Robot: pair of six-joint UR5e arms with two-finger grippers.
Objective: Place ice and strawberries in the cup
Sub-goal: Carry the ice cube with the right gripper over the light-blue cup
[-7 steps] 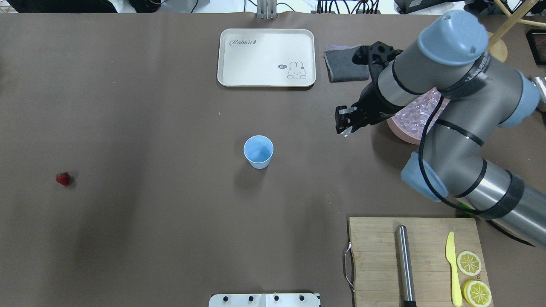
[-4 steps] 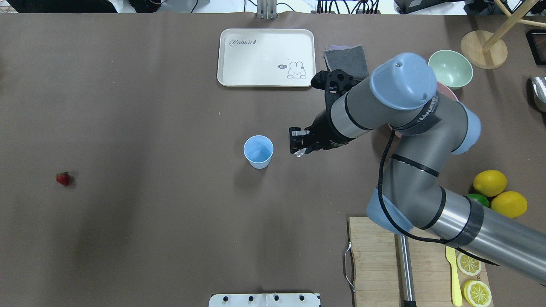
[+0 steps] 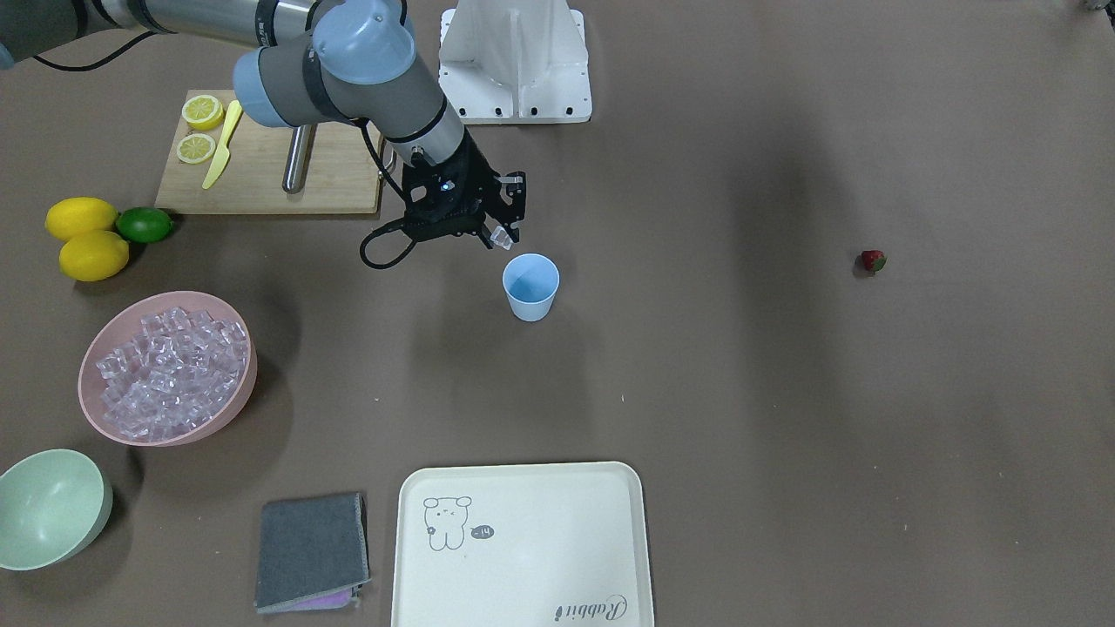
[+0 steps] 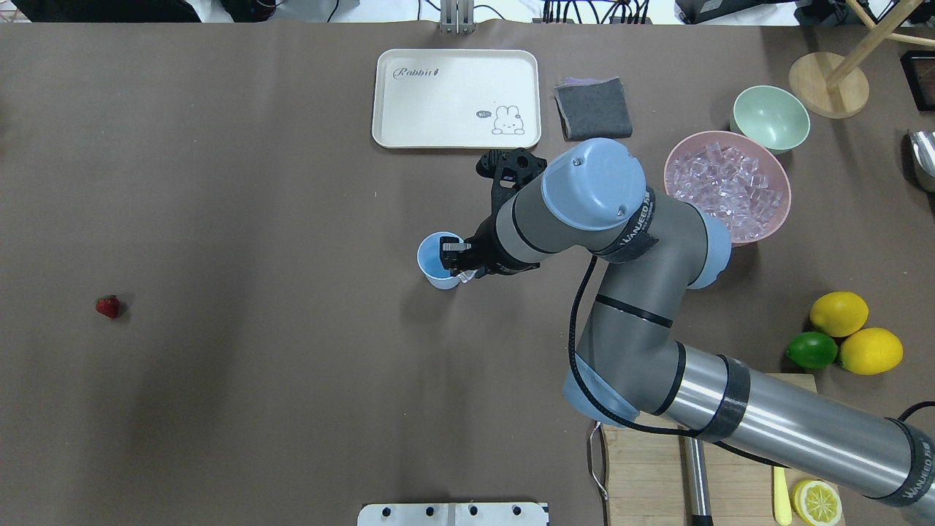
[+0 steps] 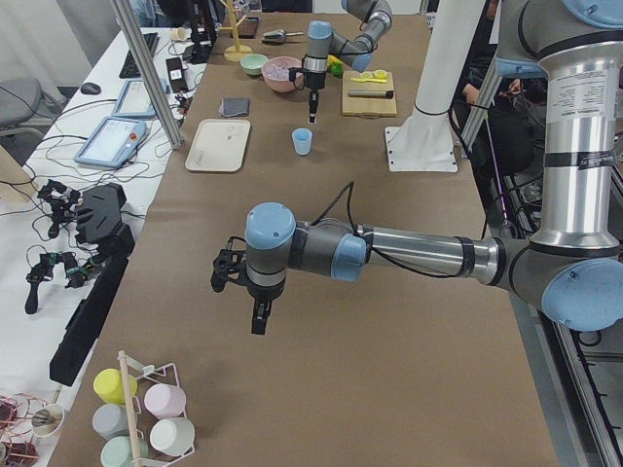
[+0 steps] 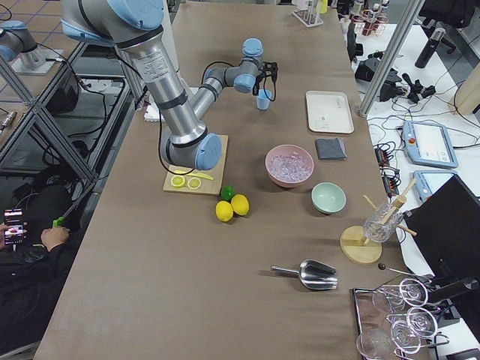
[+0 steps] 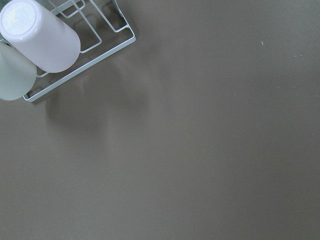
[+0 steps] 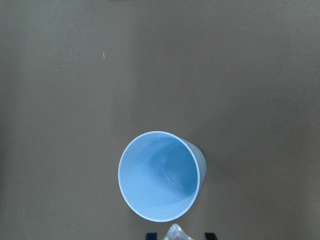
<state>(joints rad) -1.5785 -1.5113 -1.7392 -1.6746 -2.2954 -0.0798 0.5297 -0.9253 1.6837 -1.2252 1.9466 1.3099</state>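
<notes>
The light blue cup (image 4: 436,257) (image 3: 530,287) (image 8: 161,176) stands upright and empty in the middle of the table. My right gripper (image 4: 458,265) (image 3: 503,232) is shut on a clear ice cube (image 3: 500,236) (image 8: 176,233) and hangs just above the cup's rim on its right side. More ice (image 4: 727,186) fills the pink bowl (image 4: 730,239) at the right. The strawberry (image 4: 108,306) (image 3: 872,259) lies alone at the far left. My left gripper (image 5: 258,316) shows only in the exterior left view, high over bare table, and I cannot tell whether it is open or closed.
A cream tray (image 4: 456,98) and a grey cloth (image 4: 593,108) lie at the back. A pale green bowl (image 4: 771,117), two lemons and a lime (image 4: 811,350) and a cutting board (image 3: 261,165) sit on the right. A wire cup rack (image 7: 50,45) is near my left wrist.
My right arm swung left from the pink bowl to the cup, carrying the ice cube. The cup and strawberry have not moved.
</notes>
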